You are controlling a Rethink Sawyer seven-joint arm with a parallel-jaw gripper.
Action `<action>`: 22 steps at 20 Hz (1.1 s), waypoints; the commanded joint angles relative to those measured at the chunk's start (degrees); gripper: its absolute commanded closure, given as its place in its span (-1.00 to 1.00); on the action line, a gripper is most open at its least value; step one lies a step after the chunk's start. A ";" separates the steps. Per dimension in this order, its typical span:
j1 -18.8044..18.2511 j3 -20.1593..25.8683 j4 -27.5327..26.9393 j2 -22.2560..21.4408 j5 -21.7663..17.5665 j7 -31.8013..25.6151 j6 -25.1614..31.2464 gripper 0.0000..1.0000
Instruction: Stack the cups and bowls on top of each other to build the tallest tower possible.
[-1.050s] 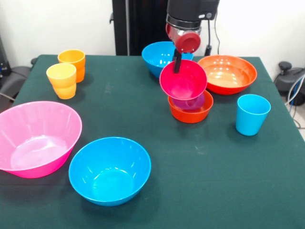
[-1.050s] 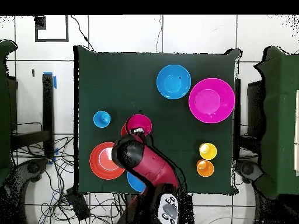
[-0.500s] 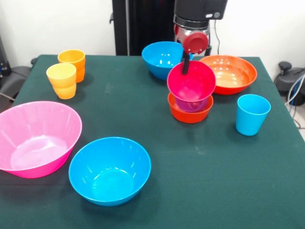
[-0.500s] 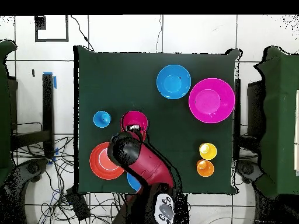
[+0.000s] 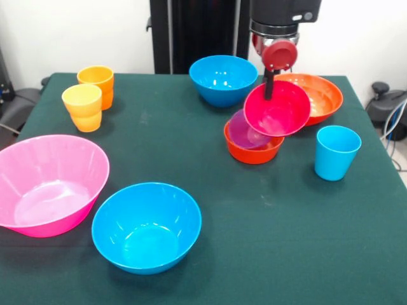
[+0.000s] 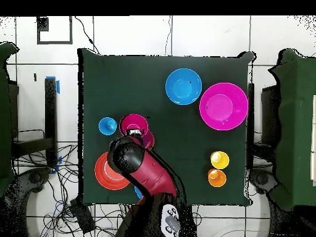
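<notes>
Since a moment ago the gripper (image 5: 269, 89), pinching the small crimson bowl's (image 5: 277, 109) rim, has dragged it sideways, tilted off the purple tumbler (image 5: 241, 132), probably repositioning it.

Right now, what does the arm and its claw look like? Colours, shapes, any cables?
In the front view the arm's end is a black cylindrical housing with a silvery ring under it, then a round red cap. A thin dark claw hangs below the cap. From overhead the arm is a thick rounded red link with black joint ends and a grey button pad near its base. No cables show on it.
</notes>
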 commanded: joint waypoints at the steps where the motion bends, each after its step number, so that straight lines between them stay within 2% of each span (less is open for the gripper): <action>1: -0.77 8.17 5.67 0.15 3.94 13.08 9.80 1.00; 4: 0.65 6.31 5.29 0.75 2.92 14.26 13.04 1.00; 7: 1.75 4.98 5.28 1.37 2.68 15.02 13.82 1.00; 12: 2.86 3.51 4.71 2.10 2.86 15.12 13.02 1.00; 14: 3.96 1.76 2.97 3.21 2.58 14.76 9.10 1.00; 15: 5.02 -0.60 0.46 4.92 1.81 14.55 7.49 1.00; 18: 3.87 -0.79 -5.97 9.84 2.24 12.03 -0.02 1.00; 19: 5.68 -3.48 -9.11 12.50 2.71 12.24 -0.98 1.00; 20: 5.29 -2.77 -10.41 13.63 3.07 11.90 -3.72 1.00; 22: 8.31 -6.45 -15.21 17.49 5.63 13.24 -2.92 1.00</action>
